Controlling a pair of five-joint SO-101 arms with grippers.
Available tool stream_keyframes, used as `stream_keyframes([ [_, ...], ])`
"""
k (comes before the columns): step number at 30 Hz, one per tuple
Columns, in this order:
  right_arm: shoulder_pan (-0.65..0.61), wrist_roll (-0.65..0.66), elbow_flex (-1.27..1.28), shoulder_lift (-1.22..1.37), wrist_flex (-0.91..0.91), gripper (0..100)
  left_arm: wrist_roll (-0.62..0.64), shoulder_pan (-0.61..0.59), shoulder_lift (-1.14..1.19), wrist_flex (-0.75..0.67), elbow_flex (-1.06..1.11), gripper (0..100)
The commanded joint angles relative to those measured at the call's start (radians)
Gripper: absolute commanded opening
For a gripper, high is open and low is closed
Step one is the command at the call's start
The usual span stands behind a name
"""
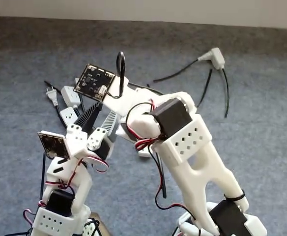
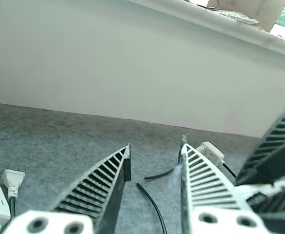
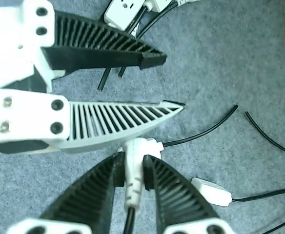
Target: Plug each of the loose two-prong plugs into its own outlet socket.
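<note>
Grey carpet covers the surface under both arms. The right gripper is clamped on a white two-prong plug, whose black cord runs back between the fingers. The left gripper hangs just beside it, left of centre in the high frame, jaws apart and holding nothing. Outlet sockets lie at the upper left with a loose plug beside them. Another white plug lies at the upper right.
</note>
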Motion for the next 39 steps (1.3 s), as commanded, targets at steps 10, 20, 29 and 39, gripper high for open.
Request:
stream_keyframes([
  [10, 0.008, -0.009, -0.036, -0.05, 0.051, 0.8, -0.005, -0.021, 0.013, 0.006, 0.019, 19],
  [20, 0.117, -0.041, 0.039, -0.053, 0.059, 0.9, -0.008, -0.289, 0.013, 0.009, 0.019, 19],
  [29, 0.117, -0.433, 0.084, -0.048, 0.051, 17.0, -0.003, -0.498, 0.013, 0.015, 0.019, 19],
  [39, -0.15, -1.022, 0.47, -0.05, -0.196, 17.0, -0.002, -0.535, 0.013, 0.08, 0.019, 19],
])
